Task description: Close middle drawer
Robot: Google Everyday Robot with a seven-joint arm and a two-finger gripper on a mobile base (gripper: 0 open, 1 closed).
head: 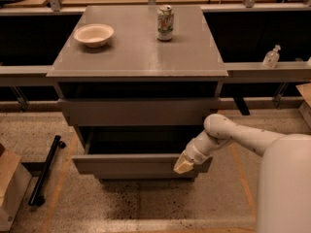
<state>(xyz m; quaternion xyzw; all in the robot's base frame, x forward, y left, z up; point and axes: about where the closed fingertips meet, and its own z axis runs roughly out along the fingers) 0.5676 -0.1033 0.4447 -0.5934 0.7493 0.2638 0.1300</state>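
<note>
Pale gripper (183,165) against right end of partly open middle drawer (126,165), its grip state unclear, can (165,23) far beyond it on cabinet top (141,57), label unreadable, bowl (94,35) further left.

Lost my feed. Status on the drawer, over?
Claw at the middle drawer front, right end. Drawer partly open. Nothing seen blocking it.

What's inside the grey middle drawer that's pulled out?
The visible strip inside the wide grey middle drawer looks dark and bare, with nothing showing. Its rear is covered by the upper grey front. The tan gripper is at the right end of the drawer's front.
</note>
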